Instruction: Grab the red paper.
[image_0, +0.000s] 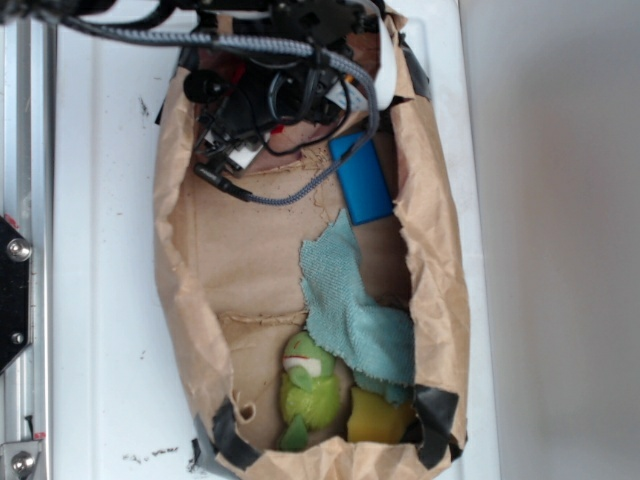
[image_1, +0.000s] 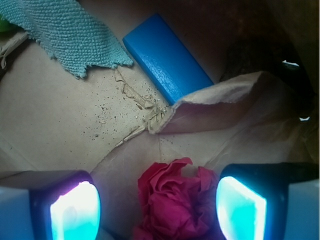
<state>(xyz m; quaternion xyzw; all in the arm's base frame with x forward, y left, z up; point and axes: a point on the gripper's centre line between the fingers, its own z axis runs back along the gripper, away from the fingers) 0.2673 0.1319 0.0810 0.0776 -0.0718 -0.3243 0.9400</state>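
Observation:
The red paper (image_1: 175, 202) is a crumpled red wad lying on the brown paper floor, seen at the bottom of the wrist view. My gripper (image_1: 157, 207) is open around it, one glowing finger on each side. The wad sits close to the right pad (image_1: 240, 207), while a clear gap separates it from the left pad (image_1: 75, 210). In the exterior view my gripper (image_0: 265, 100) is at the far end of the brown paper tray (image_0: 435, 250), and the arm and cables hide the red paper there.
A blue block (image_1: 167, 57) (image_0: 362, 178) lies just beyond the wad, beside a folded paper flap (image_1: 220, 97). A teal cloth (image_0: 350, 300) (image_1: 65, 30) covers the middle right. A green plush toy (image_0: 308, 385) and a yellow object (image_0: 378, 415) lie at the near end.

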